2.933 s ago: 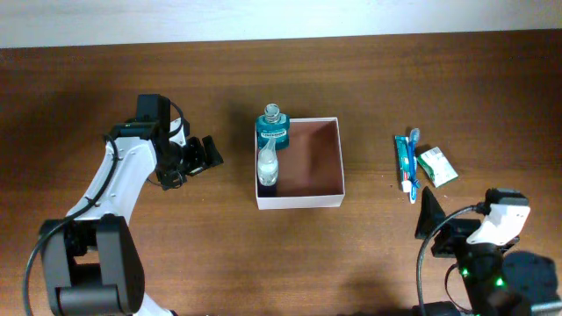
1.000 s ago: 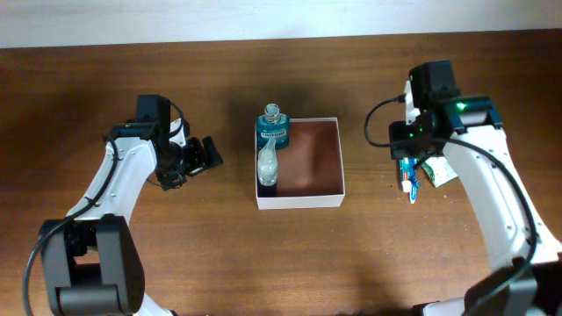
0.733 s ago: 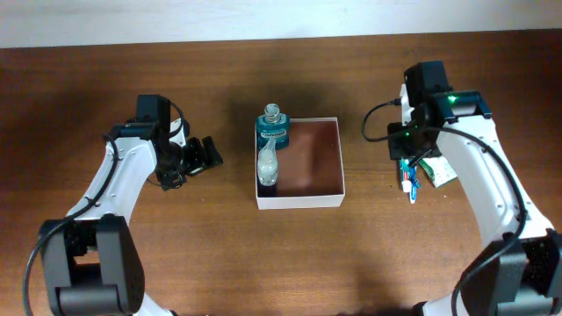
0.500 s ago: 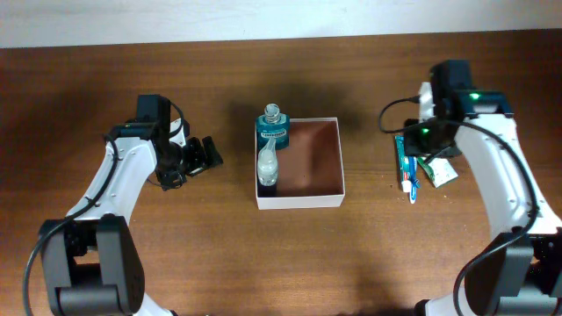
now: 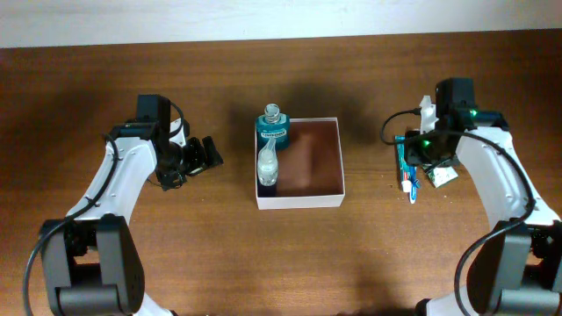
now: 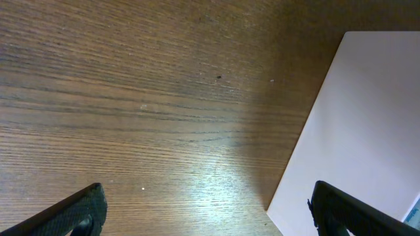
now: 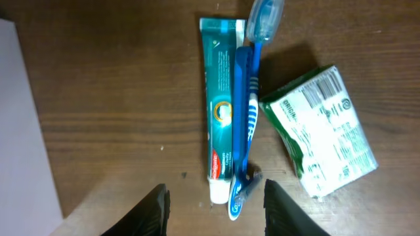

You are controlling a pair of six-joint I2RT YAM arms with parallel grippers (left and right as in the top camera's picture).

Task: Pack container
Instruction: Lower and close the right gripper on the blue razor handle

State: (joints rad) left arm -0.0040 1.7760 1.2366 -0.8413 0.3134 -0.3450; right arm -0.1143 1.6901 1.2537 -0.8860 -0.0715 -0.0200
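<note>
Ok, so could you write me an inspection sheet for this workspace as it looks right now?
Surface: brown wooden table, no spills seen.
Job's things: white container; teal bottle and clear bottle lie along its left side, the rest is bare.
Clutter: toothpaste tube, blue toothbrush lying along it, green-and-white packet beside them, all outside the container.
Grippers: left end effector open over bare wood beside the container; right end effector part open, straddling the tube's cap end.
Cables: black cable loops by the right arm, another by the left.
Surroundings: pale strip beyond the table's far edge; nothing else seen.
</note>
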